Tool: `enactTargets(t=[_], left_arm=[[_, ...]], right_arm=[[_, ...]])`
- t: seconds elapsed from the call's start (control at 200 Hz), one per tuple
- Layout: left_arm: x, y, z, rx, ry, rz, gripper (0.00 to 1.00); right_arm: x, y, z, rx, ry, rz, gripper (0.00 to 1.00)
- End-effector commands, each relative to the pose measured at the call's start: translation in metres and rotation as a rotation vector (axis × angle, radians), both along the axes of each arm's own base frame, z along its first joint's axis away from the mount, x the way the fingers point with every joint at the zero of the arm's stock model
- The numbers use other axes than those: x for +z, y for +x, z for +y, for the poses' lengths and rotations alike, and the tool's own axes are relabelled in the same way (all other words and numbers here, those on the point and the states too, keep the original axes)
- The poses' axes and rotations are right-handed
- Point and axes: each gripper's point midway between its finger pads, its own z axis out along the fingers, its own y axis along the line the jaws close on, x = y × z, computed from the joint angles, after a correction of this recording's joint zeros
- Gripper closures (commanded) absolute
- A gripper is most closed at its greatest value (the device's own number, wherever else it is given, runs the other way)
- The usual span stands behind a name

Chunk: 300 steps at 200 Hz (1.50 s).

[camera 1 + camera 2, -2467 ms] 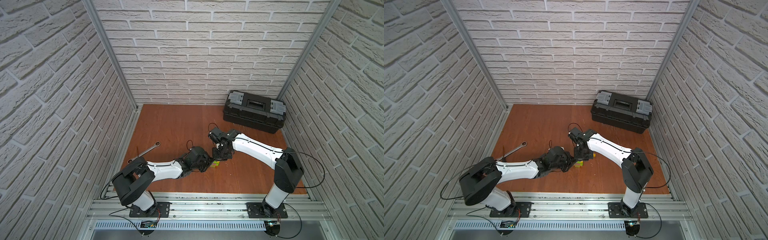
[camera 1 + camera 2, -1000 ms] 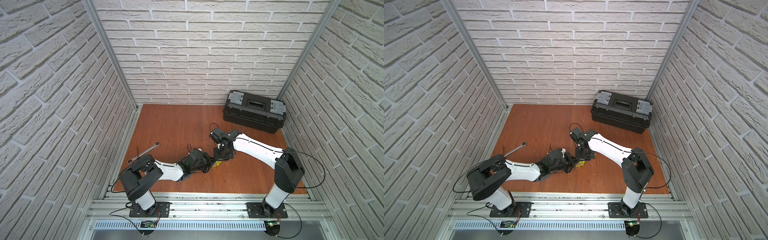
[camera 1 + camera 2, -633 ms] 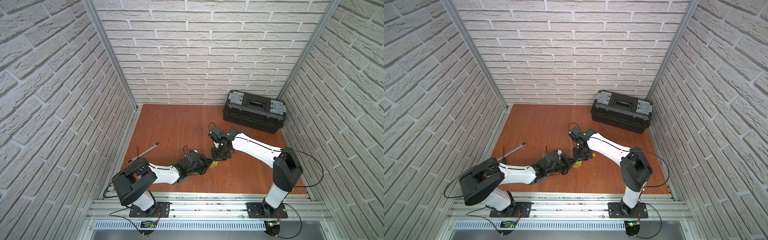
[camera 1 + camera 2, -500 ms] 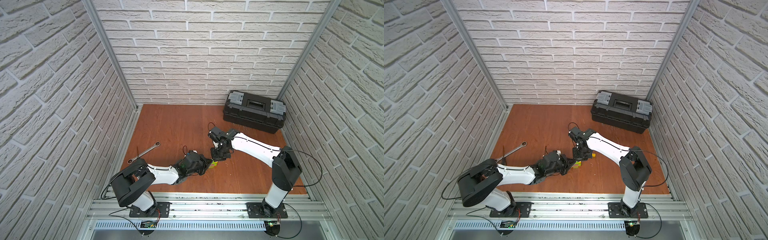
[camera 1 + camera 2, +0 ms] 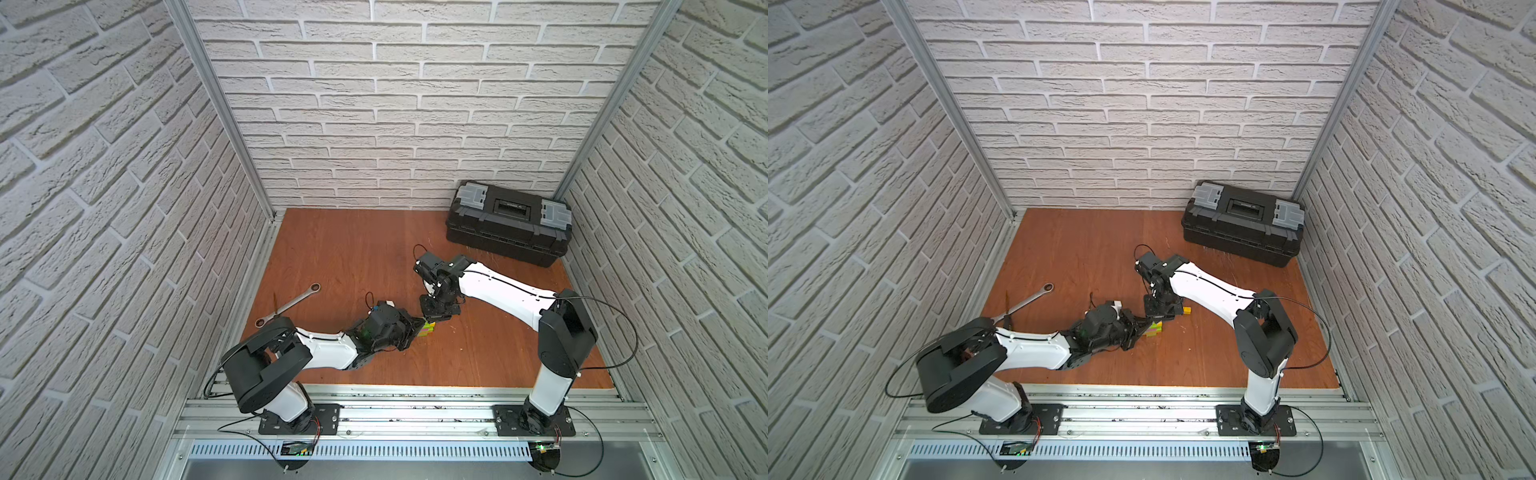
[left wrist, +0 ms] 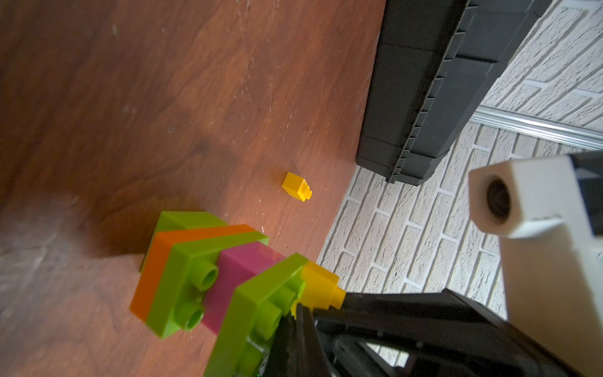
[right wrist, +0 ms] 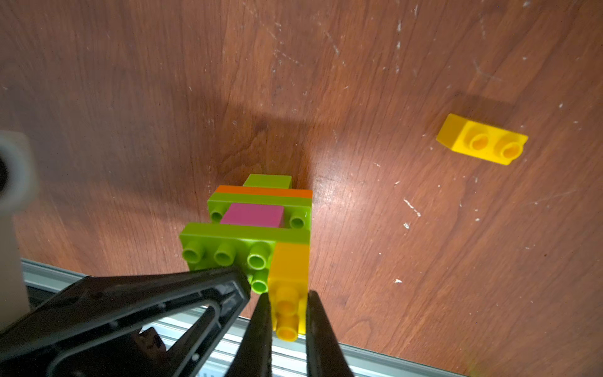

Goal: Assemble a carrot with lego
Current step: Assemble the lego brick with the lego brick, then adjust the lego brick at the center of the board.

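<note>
Since the earlier frames the left arm has been lowered and stretched fwd, so the left gripper (image 6: 298,314) is brought against the carrot (image 7: 261,225), which stands near the centre of the table (image 5: 353,249). Its jaws are together, with the tips resting on the top green brick (image 7: 225,248). The right gripper (image 7: 288,295) is clamped on a yellow brick (image 7: 288,264) seated on that layer, so the stack seems braced for pressing. The 2nd yellow brick (image 7: 481,142) lies near but apart, prob. the last piece. Toolbox (image 5: 507,224) and wrench (image 5: 291,305) are kept well apart, and free wood is left on the far side.
</note>
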Motion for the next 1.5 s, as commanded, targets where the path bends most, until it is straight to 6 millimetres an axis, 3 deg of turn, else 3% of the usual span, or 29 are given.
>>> enactTargets(t=[0.0,0.14,0.26,0.345,0.615,0.78,0.88,1.05,1.285,1.495], left_arm=[[-0.074,-0.029,0.035,-0.014,0.234,0.162,1.0],[-0.073,-0.028,0.035,-0.015,0.234,0.16,1.0],[-0.072,-0.028,0.034,-0.018,0.233,0.155,1.0],[-0.071,-0.027,0.034,-0.017,0.233,0.153,1.0],[-0.057,-0.023,0.032,-0.042,0.274,0.117,1.0],[-0.032,-0.015,0.034,-0.059,0.337,0.052,1.0],[-0.01,-0.009,0.038,-0.064,0.383,-0.008,1.0],[0.022,0.001,0.051,-0.05,0.449,-0.096,1.0],[0.029,0.009,0.053,-0.051,0.458,-0.103,0.96],[0.043,0.012,0.059,-0.035,0.481,-0.144,0.96]], right_arm=[[-0.029,-0.01,0.005,0.024,-0.017,0.075,0.92],[-0.016,-0.006,0.008,0.023,0.006,0.049,0.75],[0.003,-0.001,0.011,0.026,0.031,0.011,0.56],[0.019,0.003,0.012,0.031,0.044,-0.019,0.47],[0.073,0.016,0.002,-0.006,0.134,-0.112,0.41],[0.095,0.031,-0.024,-0.07,0.212,-0.184,0.42],[0.089,0.046,-0.052,-0.061,0.195,-0.22,0.43],[0.058,0.065,-0.089,0.038,0.076,-0.234,0.44],[0.03,0.081,-0.084,0.043,0.128,-0.189,0.44],[0.002,0.095,-0.095,0.02,0.085,-0.144,0.44]])
